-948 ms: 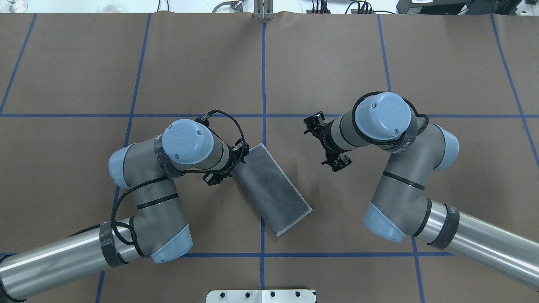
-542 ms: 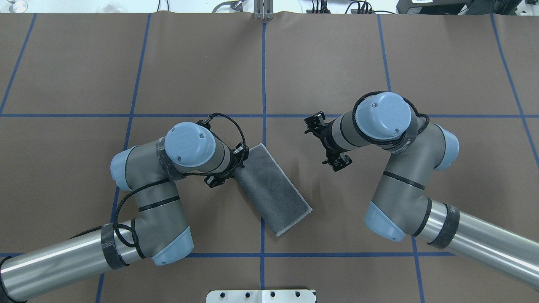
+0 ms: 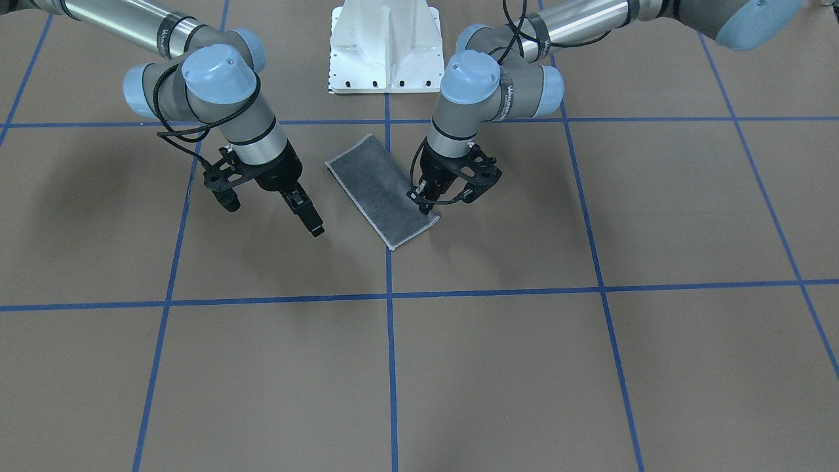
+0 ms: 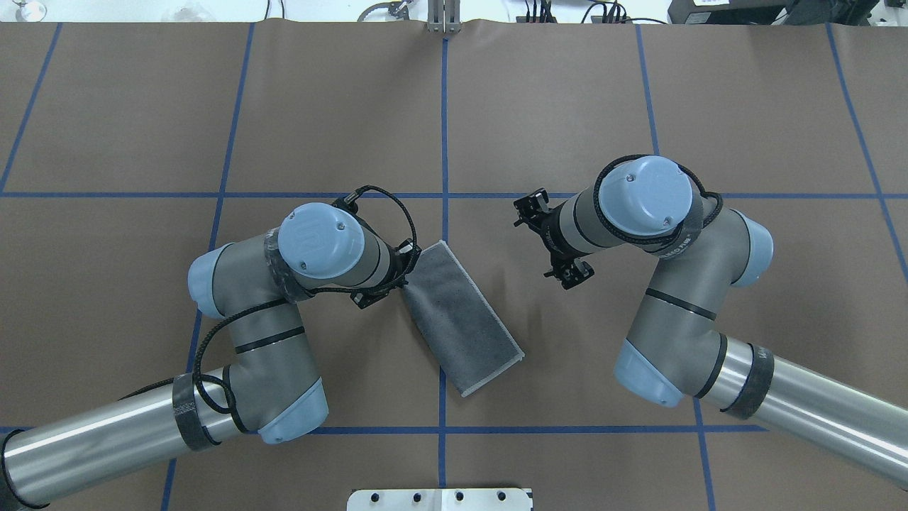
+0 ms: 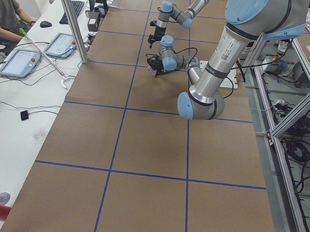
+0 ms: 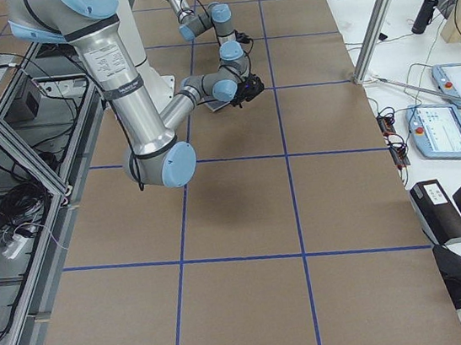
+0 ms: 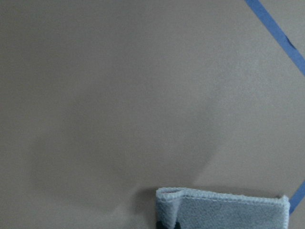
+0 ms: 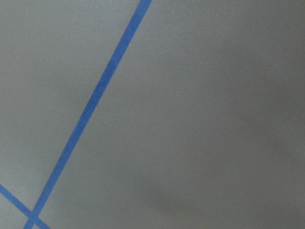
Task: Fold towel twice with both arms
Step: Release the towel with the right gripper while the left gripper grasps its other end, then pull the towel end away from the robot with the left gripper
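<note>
The towel [image 4: 461, 319] is lying flat near the middle of the table [image 4: 709, 106]. It is folded once into a long dark grey strip, slanting across the central blue tape line [image 4: 445, 128] with its pale hem showing. The left gripper [image 3: 425, 204] is bearing down on the left corner of the strip's far short end. In the left wrist view its fingers [image 7: 167, 223] seem to be pressing together on a lip of cloth that is curling up. The right gripper [image 4: 550, 240] is hanging to the right of the towel, apart from it, with its fingers spread wide and holding nothing.

The terry cloth is likely light, limp and slightly grippy, so it will be sagging between two holds and dragging if only one corner is lifted. The sensible holds are probably the two corners of that far short end, pinching both layers together at the hem. The right corner of that end is waiting free. Bare brown table is lying open on every side, leaving room to carry the far end over to the near one. The white pedestal base [image 3: 383, 52] is standing beyond the near end.
</note>
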